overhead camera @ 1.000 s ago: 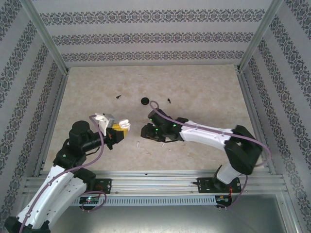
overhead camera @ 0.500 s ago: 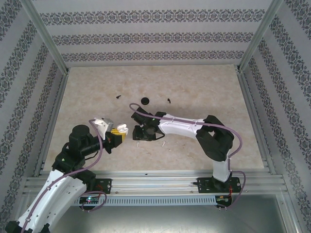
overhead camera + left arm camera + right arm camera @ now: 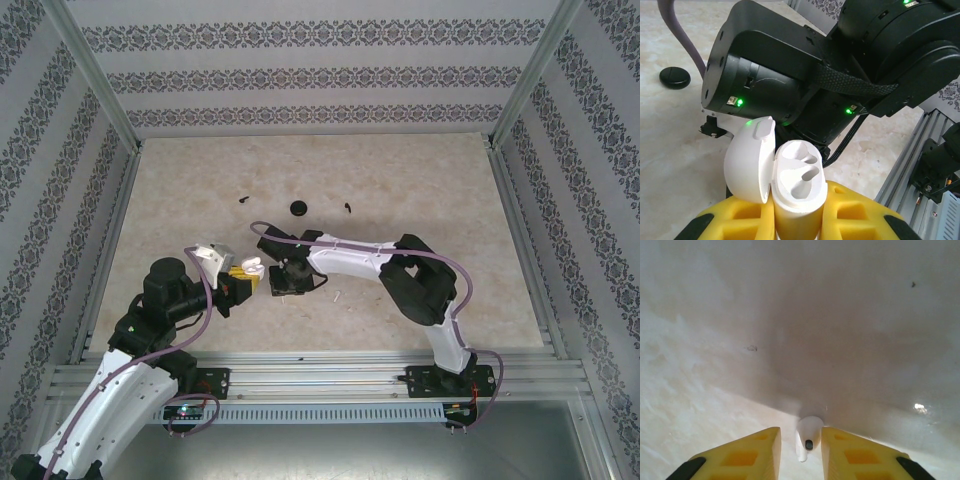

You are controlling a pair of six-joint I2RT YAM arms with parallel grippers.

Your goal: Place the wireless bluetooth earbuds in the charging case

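Swung left since a second ago, my right end effector (image 3: 800, 440) straddles a tiny, slick-looking white plastic earbud (image 3: 809, 430) (gripped? can't tell), I'd pinch its bulb; left end effector (image 3: 796, 220) clamps the glossy white charging case (image 3: 799, 185).

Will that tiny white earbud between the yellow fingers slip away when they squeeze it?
Maybe. The earbud looks smooth and rounded, so the right gripper might squirt it out. It is far smaller than the fingers, so it is probably very light and easily flicked across the table.
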